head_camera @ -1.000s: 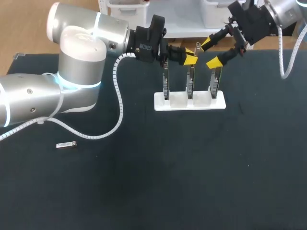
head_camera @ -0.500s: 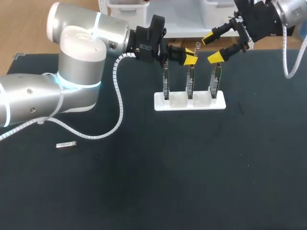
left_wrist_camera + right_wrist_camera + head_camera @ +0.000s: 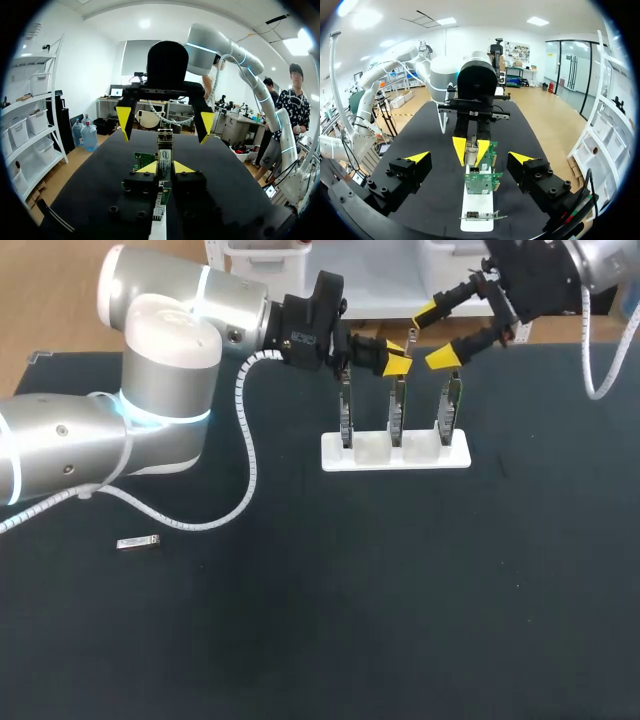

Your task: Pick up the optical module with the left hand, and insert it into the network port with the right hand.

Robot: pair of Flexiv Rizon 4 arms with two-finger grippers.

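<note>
Two robot arms meet over three upright circuit boards (image 3: 397, 405) at the far side of a black table (image 3: 400, 590).
Head view: the left gripper (image 3: 397, 360) is clamped on a small silver optical module (image 3: 411, 338) above the middle board, and the boards stand in a white holder (image 3: 395, 454). The right gripper (image 3: 433, 336) hangs just beyond, its fingers wide apart. A second module (image 3: 137, 542) lies well apart, on the table's left side. Left wrist view: the optical module sits pinched between both yellow tips, with its far end between the right gripper's spread fingers, untouched. Right wrist view: the right gripper's fingers are apart, flanking the boards, and the left gripper holds the optical module just ahead.
</note>
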